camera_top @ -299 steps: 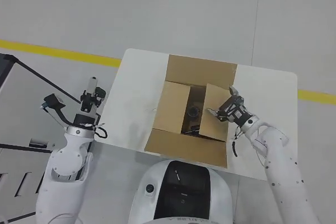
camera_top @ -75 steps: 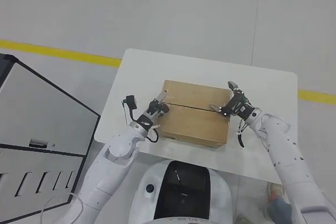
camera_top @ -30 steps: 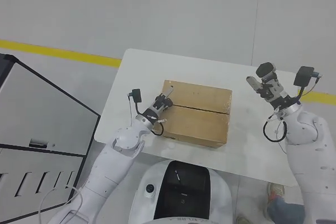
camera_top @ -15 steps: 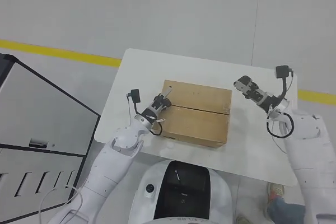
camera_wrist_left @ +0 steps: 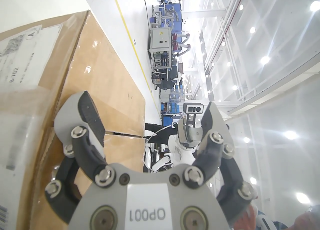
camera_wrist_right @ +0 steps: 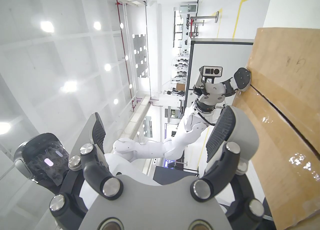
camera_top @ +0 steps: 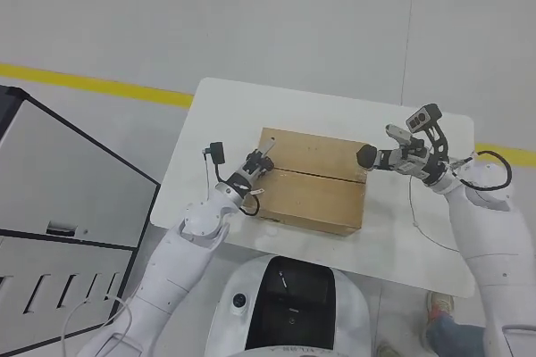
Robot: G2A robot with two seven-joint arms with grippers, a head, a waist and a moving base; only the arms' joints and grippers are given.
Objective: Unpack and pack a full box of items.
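The closed box (camera_top: 313, 178) stands in the middle of the tabletop (camera_top: 420, 241) and blocks any straight pass across it. Its flaps lie flat, so the way over its top is open. The left hand (camera_top: 261, 161), fingers spread, sits against the box's end toward the left edge. The right hand (camera_top: 368, 156), also spread, is just beside the opposite end. Room to pass is widest toward the right edge. The strips by the far and near edges are narrower.
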